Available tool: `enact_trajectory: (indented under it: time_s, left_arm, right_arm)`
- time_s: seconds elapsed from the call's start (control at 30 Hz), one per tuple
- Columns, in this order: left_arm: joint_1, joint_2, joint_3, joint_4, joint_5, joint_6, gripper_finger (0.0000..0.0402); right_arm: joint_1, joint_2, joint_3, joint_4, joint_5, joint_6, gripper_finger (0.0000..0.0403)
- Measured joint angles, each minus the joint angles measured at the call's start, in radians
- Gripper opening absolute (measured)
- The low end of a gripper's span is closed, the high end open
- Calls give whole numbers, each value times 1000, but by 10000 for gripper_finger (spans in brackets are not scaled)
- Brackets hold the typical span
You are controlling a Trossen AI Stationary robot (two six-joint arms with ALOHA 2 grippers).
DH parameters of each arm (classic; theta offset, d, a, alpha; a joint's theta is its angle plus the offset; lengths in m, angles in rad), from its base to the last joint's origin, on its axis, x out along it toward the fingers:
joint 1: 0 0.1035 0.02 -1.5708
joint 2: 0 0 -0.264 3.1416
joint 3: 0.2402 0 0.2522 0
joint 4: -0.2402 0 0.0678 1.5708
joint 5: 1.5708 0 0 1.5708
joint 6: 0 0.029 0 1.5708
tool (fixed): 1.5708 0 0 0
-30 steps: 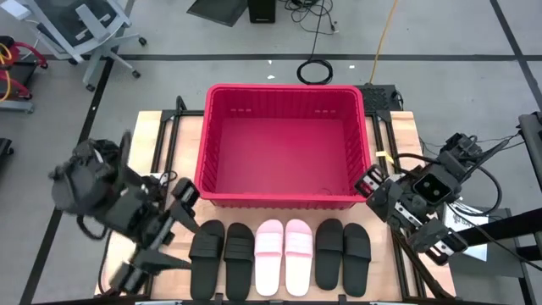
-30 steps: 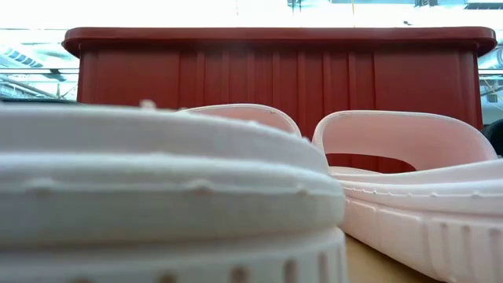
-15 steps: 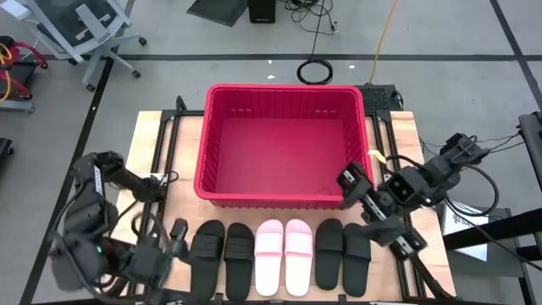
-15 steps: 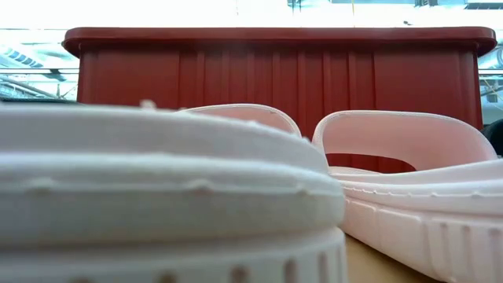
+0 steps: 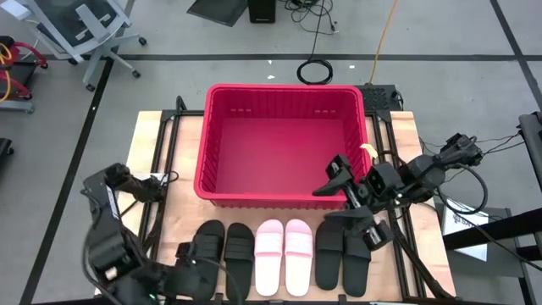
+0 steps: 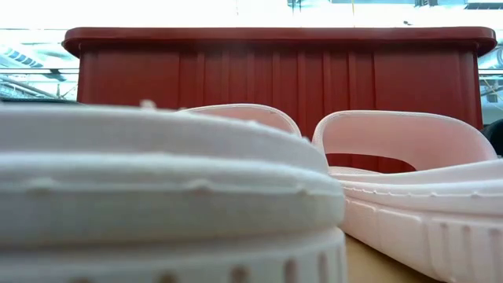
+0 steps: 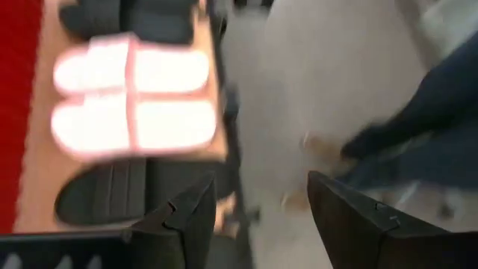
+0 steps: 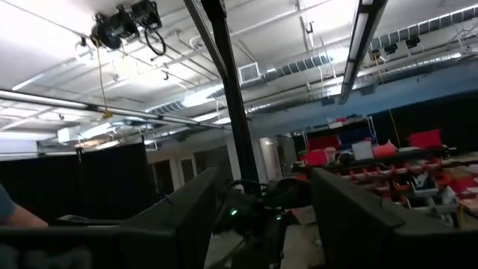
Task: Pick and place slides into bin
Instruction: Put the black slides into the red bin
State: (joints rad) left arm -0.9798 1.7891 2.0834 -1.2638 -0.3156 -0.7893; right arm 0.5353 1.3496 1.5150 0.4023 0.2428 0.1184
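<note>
Swinging in over the last second, our right claw now sits at the bin's near right corner, just above the right-hand black slides, its fingers apart and nothing between them. A second ago it hung just to the bin's right, so we read this as an approach toward that black pair, not yet a grasp.

Our left claw has dropped from beside the bin's near left corner to the bench edge farthest from the bin, by the left-hand black slides; its fingers also stand apart, empty.

All six slides lie in a row on the near side of the bin, the pale pink-white pair in the middle, unmoved throughout. The bin holds none, so we judge the task barely begun.
</note>
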Motion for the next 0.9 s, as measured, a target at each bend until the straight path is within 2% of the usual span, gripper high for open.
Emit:
enact_trajectory:
  time_s: [0.23,0.6,0.7,0.9]
  left_arm:
    - [0,110,-21,-195,47,-1,205]
    - [0,277,-33,-302,32,28,205]
    - [-3,296,-75,-298,19,14,205]
    - [-4,299,-250,-308,20,-106,205]
  right_arm:
    - [-9,40,0,3,45,21,205]
    - [-14,96,0,51,45,82,205]
    - [-14,103,0,52,44,97,205]
    - [-14,102,0,52,44,109,205]
